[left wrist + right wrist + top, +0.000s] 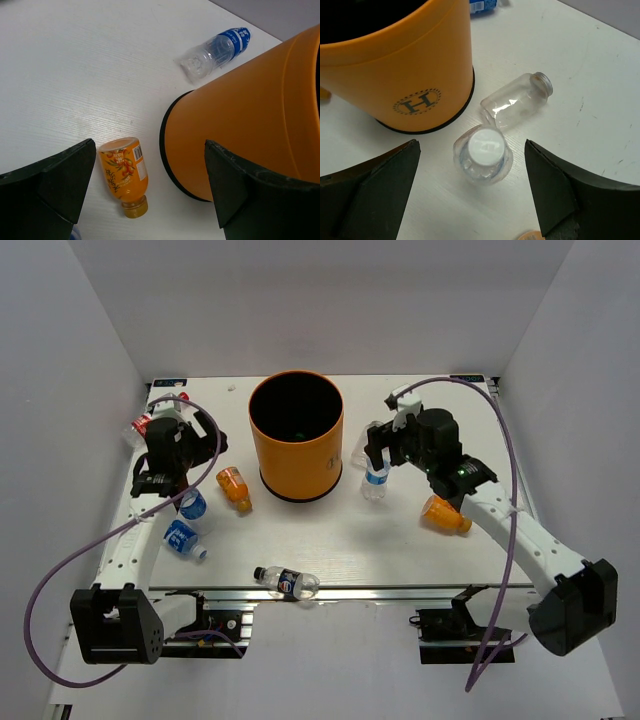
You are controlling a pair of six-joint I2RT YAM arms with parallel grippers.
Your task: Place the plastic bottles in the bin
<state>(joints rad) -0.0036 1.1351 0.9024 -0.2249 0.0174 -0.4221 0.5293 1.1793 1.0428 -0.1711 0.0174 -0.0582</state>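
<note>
The orange bin (296,437) stands at the table's far middle. My left gripper (190,445) is open and empty left of it, above an orange bottle (234,489) that lies between the fingers in the left wrist view (124,175), beside the bin (250,125). My right gripper (385,445) is open and empty above an upright clear bottle with a blue label (375,480). The right wrist view shows its white cap (483,150) between the fingers. A capless clear bottle (517,100) lies next to it, by the bin (405,65).
Two blue-label bottles (192,505) (183,538) lie front left. A red-label bottle (140,426) lies far left. A dark-label bottle (286,582) lies at the front edge. A second orange bottle (445,514) lies right. A blue-label bottle (215,52) lies past the bin.
</note>
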